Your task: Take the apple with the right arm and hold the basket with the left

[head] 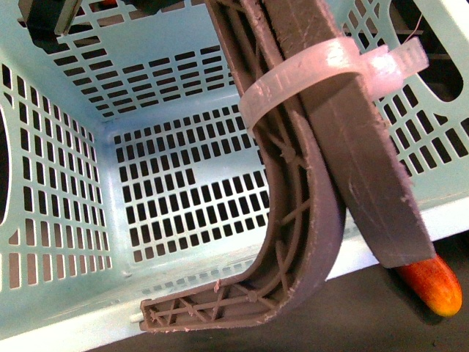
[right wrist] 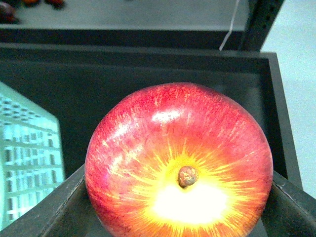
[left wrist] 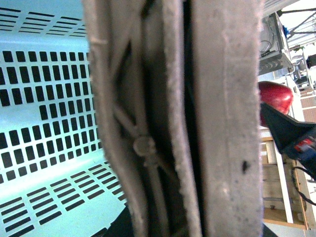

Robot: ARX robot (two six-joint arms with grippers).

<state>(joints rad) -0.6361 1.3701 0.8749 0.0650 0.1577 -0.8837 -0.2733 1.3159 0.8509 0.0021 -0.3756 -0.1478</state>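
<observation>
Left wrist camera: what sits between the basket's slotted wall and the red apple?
The brown handles, side by side, fill that stretch in the left wrist view; the basket is on one side, the apple on the other.

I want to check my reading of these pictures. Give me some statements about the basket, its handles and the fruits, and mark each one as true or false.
1. A white zip tie binds the two brown handles. True.
2. The apple lies inside the basket. False: it sits between the right gripper's dark fingers, outside the basket.
3. The apple's stem points toward the right wrist camera. True.
4. The elongated red-and-yellow fruit is in the basket. False: it lies outside, by the basket's wall.
</observation>
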